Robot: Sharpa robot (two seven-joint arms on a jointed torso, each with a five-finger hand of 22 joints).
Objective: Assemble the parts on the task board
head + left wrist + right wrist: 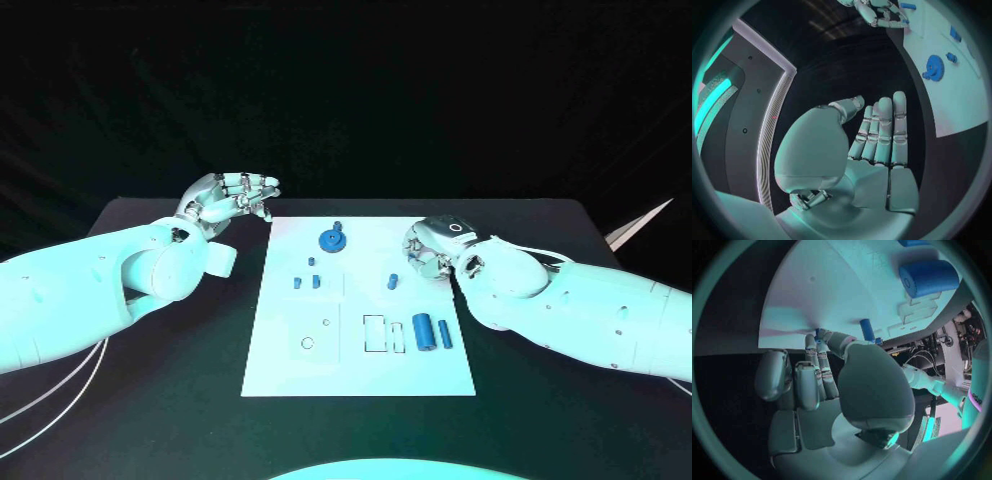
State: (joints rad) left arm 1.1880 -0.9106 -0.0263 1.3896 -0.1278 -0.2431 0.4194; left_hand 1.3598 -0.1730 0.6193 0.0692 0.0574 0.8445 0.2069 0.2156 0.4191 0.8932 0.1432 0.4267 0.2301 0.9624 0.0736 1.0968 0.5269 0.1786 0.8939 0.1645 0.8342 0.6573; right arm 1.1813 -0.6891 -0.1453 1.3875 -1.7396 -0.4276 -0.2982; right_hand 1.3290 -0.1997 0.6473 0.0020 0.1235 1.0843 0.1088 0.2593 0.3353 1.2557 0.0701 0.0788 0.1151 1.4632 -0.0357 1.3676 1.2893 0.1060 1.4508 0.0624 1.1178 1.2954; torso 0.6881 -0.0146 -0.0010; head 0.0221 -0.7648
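white task board [361,370] lies mid-table on the black table [577,420]. on it: a round blue gear-like part [333,240] near the far edge, three small blue pegs [307,276] left of centre, one small blue peg [391,280] right of centre, a thick blue cylinder [423,331] and a thin blue pin [446,334] toward the near right, beside rectangular cut-outs [384,334]. right hand [428,252] sits over the board's right edge, fingers curled, fingertips [820,335] touching a small blue piece; whether it is actually gripped, cannot tell. left hand [228,197] hangs off the board's far left corner, fingers straight and together, holding nothing.
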